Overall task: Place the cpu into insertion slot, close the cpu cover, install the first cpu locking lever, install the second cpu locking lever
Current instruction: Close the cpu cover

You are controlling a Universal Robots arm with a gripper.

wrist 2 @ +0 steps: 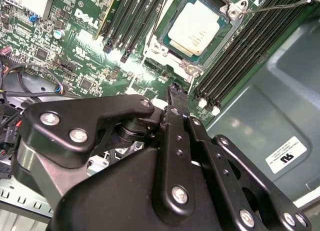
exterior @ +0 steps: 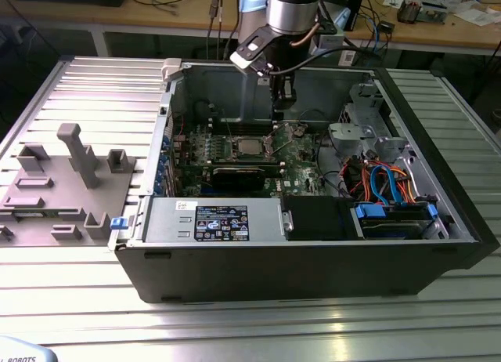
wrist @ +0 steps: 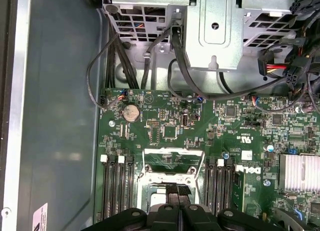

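Hovering the gripper (wrist 2: 174, 92) just beside the insertion slot (wrist 2: 162, 50); fingers look pressed together, nothing between them. The cpu (wrist 2: 196, 25) lies seated in the slot. The cpu cover (wrist: 172, 152) looks tilted up. I judge cover-closing is in hand; it calls for pressing that frame flat.

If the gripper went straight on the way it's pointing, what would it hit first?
Likely the insertion slot, at its metal rim beside the cpu; depth is unclear, so possibly the green board beside it.
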